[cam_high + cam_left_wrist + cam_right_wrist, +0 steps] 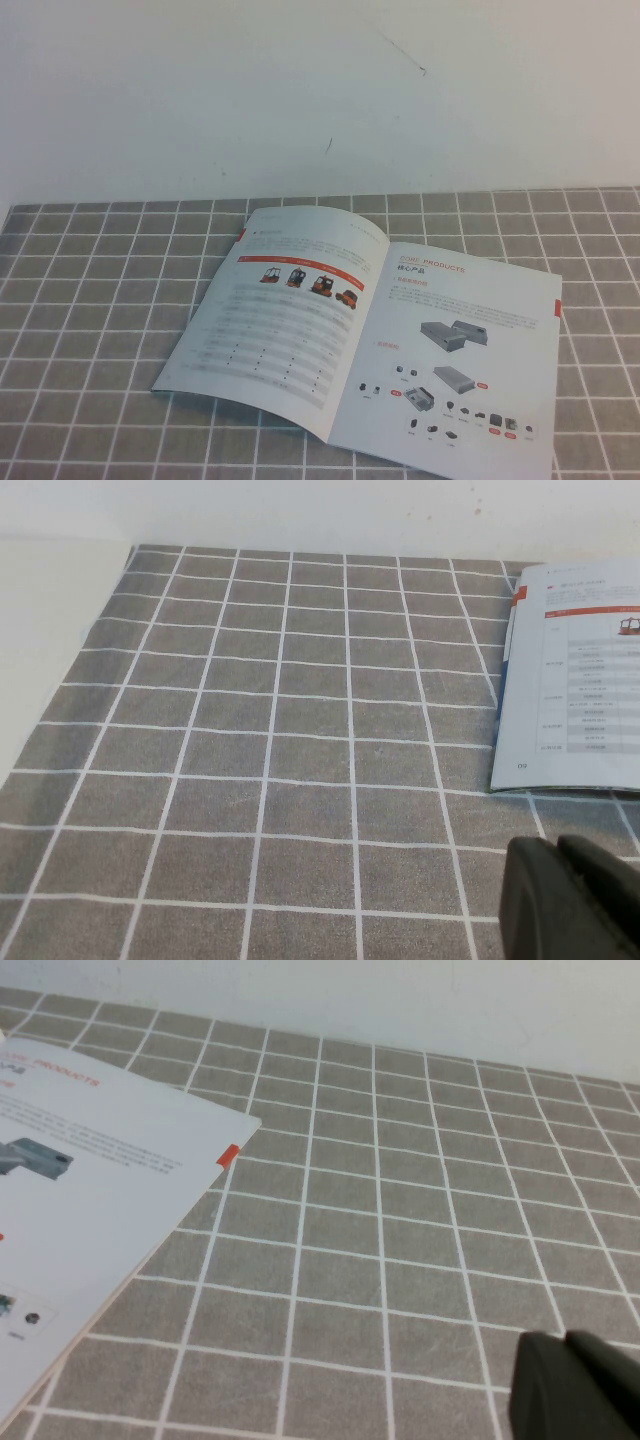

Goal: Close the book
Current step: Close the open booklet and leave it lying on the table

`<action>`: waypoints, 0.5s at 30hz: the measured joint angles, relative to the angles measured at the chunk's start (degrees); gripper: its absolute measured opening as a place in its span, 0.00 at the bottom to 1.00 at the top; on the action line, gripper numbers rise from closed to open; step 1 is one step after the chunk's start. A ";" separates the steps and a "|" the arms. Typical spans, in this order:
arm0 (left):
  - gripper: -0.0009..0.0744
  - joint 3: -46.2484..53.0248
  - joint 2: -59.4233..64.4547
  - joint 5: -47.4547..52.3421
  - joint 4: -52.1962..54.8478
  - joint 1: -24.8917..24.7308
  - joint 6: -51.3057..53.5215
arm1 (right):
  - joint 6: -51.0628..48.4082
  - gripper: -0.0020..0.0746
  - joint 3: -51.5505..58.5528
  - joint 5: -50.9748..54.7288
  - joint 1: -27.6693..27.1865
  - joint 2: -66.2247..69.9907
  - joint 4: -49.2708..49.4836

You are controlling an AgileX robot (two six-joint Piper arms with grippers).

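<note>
Open and flat on the grey-checked table [90,300], the book [370,340] lies with both pages facing up; its lower right corner reaches the near edge of the high view. Over bare table near the left page, and apart from it, sits the left end effector [565,885]; open or closed cannot be determined. Beside the right page, also clear of it, sits the right end effector [572,1370]; state likewise undeterminable.

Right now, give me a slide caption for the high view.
Book lying open on grey checked cloth; left tool and right tool out of frame, clear of it.
</note>
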 joint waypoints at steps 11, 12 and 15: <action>0.01 0.00 0.00 0.00 0.47 0.00 0.00 | 0.00 0.02 0.00 0.00 0.00 0.00 0.00; 0.01 0.00 0.00 -0.10 0.86 0.00 0.00 | 0.00 0.02 0.00 0.00 0.00 0.00 0.00; 0.01 0.13 0.00 -1.64 1.87 0.00 0.00 | 0.00 0.02 0.00 0.00 0.00 0.00 0.00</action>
